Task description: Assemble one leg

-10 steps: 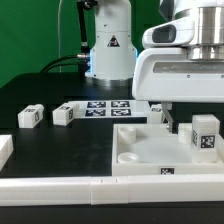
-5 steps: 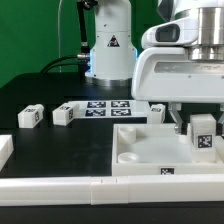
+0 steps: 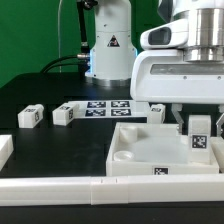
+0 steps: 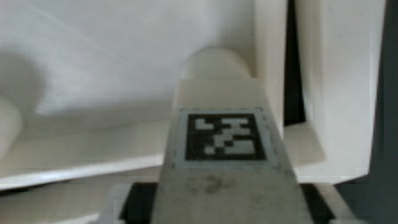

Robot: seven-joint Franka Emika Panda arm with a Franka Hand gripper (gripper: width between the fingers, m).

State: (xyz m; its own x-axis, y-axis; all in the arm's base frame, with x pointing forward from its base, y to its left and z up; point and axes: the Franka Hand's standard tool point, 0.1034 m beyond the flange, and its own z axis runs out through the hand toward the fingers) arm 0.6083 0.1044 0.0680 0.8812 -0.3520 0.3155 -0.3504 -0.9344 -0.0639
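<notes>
Over at the exterior view's right side of the black desk (image 3: 40, 95), the end effector (image 3: 199, 124) hangs low above the white tray-like panel (image 3: 150, 150), its two fingers pinching a leg (image 3: 201, 134) between them. That leg stands upright with its black-and-white tag facing the camera, down at the panel's near right corner; whether its base touches the panel I cannot tell from here. The wrist view shows the same leg (image 4: 226, 140) close up, tag toward the lens, with the panel's white rim (image 4: 276, 60) running beside it.

Toward the desk's other side, two more legs sit apart from all this: one (image 3: 29, 117) nearest the exterior view's left, another (image 3: 64, 114) just beside it. The marker board (image 3: 108, 106) lies flat behind them, near the robot's base (image 3: 110, 50). A long white border strip (image 3: 60, 186) runs along the desk's near edge.
</notes>
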